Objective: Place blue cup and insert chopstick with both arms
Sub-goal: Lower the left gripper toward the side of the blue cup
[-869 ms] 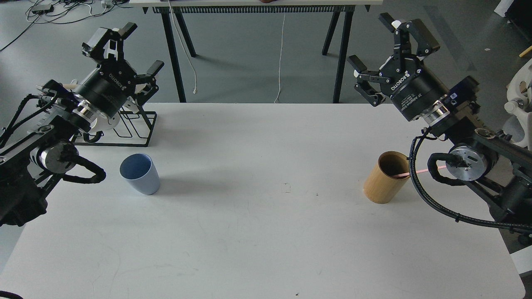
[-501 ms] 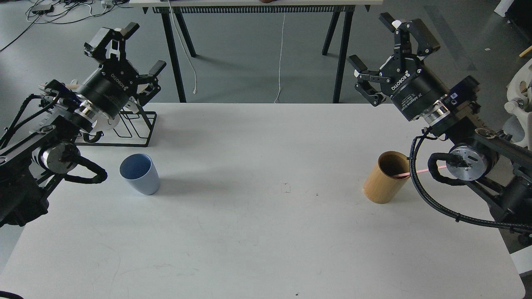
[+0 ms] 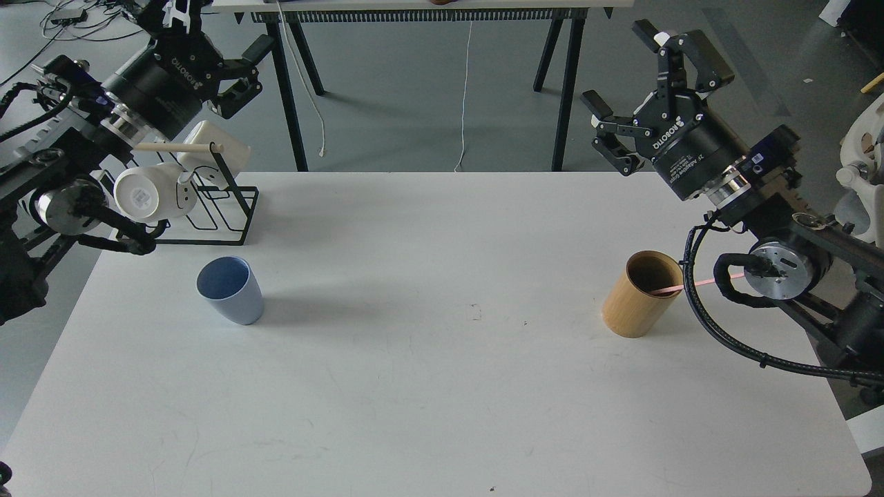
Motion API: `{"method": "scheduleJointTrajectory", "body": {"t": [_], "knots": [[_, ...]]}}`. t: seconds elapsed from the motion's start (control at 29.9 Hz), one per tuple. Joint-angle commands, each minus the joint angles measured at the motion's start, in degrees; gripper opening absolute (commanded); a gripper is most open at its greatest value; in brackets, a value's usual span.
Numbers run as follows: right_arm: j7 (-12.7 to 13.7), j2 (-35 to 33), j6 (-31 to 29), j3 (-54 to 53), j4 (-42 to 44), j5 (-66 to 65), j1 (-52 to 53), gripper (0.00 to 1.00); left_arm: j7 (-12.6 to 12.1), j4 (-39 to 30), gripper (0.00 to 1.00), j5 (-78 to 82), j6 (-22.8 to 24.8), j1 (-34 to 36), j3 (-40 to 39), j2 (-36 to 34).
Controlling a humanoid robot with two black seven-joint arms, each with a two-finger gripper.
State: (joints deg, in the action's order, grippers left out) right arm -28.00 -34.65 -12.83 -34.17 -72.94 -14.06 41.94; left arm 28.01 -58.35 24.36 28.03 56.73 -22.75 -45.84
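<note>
The pale blue cup (image 3: 231,290) stands upright on the white table (image 3: 428,386) at the left. A thin pink chopstick (image 3: 697,284) leans out of the tan wooden holder (image 3: 634,295) at the right, partly hidden behind my right arm's cable. My left gripper (image 3: 207,34) is open and empty, raised near the top left edge, well above and behind the cup; one finger is cut off by the frame. My right gripper (image 3: 639,65) is open and empty, high above and behind the holder.
A black wire rack (image 3: 207,207) with a pale wooden rod (image 3: 176,147) holds two white mugs (image 3: 148,193) at the table's back left. A trestle table's legs (image 3: 559,90) stand behind. A white object (image 3: 863,159) sits at the right edge.
</note>
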Motion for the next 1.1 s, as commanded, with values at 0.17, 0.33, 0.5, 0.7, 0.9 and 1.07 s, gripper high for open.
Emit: {"method": "scheduleJointTrajectory", "body": {"t": [0.17,0.33,0.5,0.7,0.9,1.07], "knots": [[0.0,-0.9,0.0,-0.3,1.1,0.1,-0.1,0.99,0.0,-8.2,0.99,25.8,0.0,13.9,25.2,-17.3],[0.0,-0.9,0.0,-0.3,1.4,0.0,-0.4,0.99,0.0,-7.3,0.99,39.9,-3.8,13.6,35.5,-17.7],[0.0,-0.9,0.0,-0.4,2.0,0.1,-0.7,0.99,0.0,-3.1,0.99,42.2,-11.3,8.6,40.5,-16.2],[0.0,-0.9,0.0,-0.4,2.0,0.1,-1.7,0.99,0.0,5.0,0.99,42.5,-13.4,3.5,40.8,-8.1],[0.0,-1.1,0.0,-0.5,2.0,0.1,-2.6,0.99,0.0,6.1,0.99,42.6,-13.6,2.9,40.9,-7.2],[0.0,-1.6,-0.1,-0.5,1.9,0.1,-3.0,0.99,0.0,8.2,0.99,43.0,-15.5,0.7,40.9,-6.1]]}}
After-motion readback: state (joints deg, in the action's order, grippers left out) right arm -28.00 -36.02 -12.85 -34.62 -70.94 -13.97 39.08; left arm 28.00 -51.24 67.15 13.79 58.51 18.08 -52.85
